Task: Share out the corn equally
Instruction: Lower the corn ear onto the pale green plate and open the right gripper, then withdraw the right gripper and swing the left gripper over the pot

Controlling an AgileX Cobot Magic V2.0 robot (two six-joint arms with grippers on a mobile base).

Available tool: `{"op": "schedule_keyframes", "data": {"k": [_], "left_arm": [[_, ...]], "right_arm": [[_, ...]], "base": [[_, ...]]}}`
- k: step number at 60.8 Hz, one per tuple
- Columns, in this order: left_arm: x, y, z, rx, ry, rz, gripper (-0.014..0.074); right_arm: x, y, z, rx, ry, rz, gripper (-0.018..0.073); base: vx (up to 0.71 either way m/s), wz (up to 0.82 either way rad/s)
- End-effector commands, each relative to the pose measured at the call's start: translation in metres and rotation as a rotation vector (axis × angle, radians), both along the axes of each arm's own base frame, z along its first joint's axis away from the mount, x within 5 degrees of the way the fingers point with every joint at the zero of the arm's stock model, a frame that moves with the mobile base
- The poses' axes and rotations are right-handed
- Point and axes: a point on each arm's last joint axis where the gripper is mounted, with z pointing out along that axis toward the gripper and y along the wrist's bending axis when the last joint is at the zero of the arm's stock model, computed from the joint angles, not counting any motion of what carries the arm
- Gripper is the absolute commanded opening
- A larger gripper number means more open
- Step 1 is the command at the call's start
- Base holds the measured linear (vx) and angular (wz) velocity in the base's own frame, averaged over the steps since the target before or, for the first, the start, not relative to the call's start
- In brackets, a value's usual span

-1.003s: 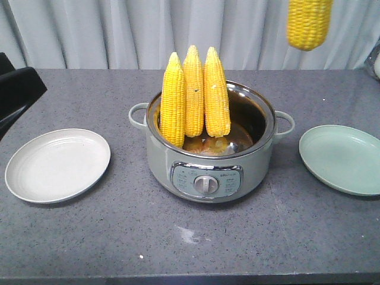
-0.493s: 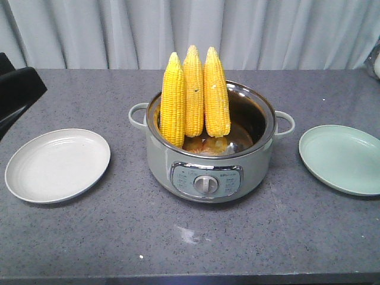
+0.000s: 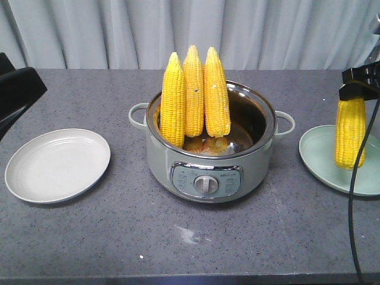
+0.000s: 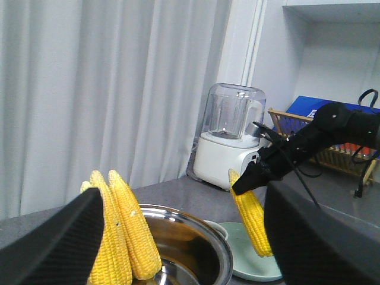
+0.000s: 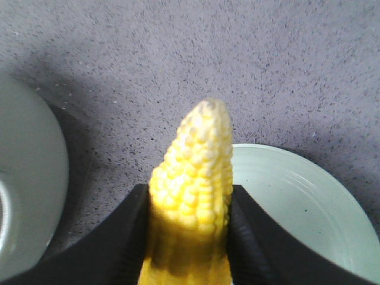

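Delivery under way: the right fingers (image 5: 113,240) are clenched on the thin end of the held cob (image 5: 193,178), which hangs thick end down from them, close to upright. Directly beneath the fingers lies the green plate (image 3: 323,157), with the cob's thick end over its near side. Whether cob and plate touch cannot be told from any view. Nothing else is on that plate.

To the inner side of the right fingers, near but apart, the cooker pot (image 3: 211,172) stands in the middle of the grey worktop (image 3: 178,237). In it, three cobs (image 3: 193,95) lean upright together against the part of the rim farthest from those fingers. Beyond the pot, well apart from the right fingers, sits the white plate (image 3: 56,166), with no corn on it. The left fingers (image 4: 53,243) are spread wide with nothing between them, the three cobs just ahead of them. Farther off, beyond the right fingers, a blender (image 4: 228,142) stands by the curtain (image 3: 119,29).

The step in hand looks like setting down the first of four cobs; an equal split would mean two per plate. The next move calls for lowering and tilting the cob until it lies flat inside the rim, then letting go, since a tapered cob released upright could topple and roll off.
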Motion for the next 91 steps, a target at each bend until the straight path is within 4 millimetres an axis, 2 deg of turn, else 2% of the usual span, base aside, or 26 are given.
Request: {"op": "schedule_keyframes", "data": {"k": [1, 16, 27, 34, 54, 60, 68, 74, 80, 91], "left_arm": [[-0.003, -0.001, 0.014, -0.059, -0.027, -0.023, 0.0544], [-0.003, -0.001, 0.014, -0.059, -0.027, -0.023, 0.0544], [-0.003, -0.001, 0.014, -0.059, -0.027, -0.023, 0.0544], [-0.003, -0.001, 0.014, -0.059, -0.027, -0.024, 0.0544], [-0.003, -0.001, 0.014, -0.059, -0.027, -0.024, 0.0544], [-0.003, -0.001, 0.014, -0.059, -0.027, -0.024, 0.0544], [-0.003, -0.001, 0.014, -0.059, -0.027, -0.023, 0.0544], [-0.003, -0.001, 0.014, -0.059, -0.027, -0.023, 0.0544], [-0.004, -0.001, 0.014, -0.059, -0.027, -0.026, 0.0544], [-0.004, -0.001, 0.014, -0.059, -0.027, -0.026, 0.0544]], "right_arm": [[0.001, -0.004, 0.019, -0.028, -0.102, -0.025, -0.0004], [0.009, -0.009, -0.001, -0.065, -0.042, -0.019, 0.0009], [0.013, -0.010, -0.012, -0.055, 0.005, -0.008, 0.0055], [0.014, -0.010, -0.017, -0.050, 0.020, -0.007, 0.0120], [0.015, -0.010, -0.017, -0.032, 0.023, -0.025, 0.0431], [0.015, -0.009, -0.018, -0.016, 0.035, -0.037, 0.0468], [0.014, -0.008, -0.016, 0.001, 0.040, -0.053, 0.0468], [0.010, -0.005, -0.007, 0.030, 0.025, -0.058, 0.0456], [0.002, 0.001, 0.012, 0.065, -0.029, -0.050, 0.0421], [-0.028, 0.021, 0.065, 0.118, -0.210, 0.084, 0.0253]], "base": [[0.00, 0.00], [0.00, 0.00], [0.00, 0.00], [0.00, 0.00], [0.00, 0.00], [0.00, 0.00], [0.00, 0.00], [0.00, 0.00], [0.00, 0.00], [0.00, 0.00]]}}
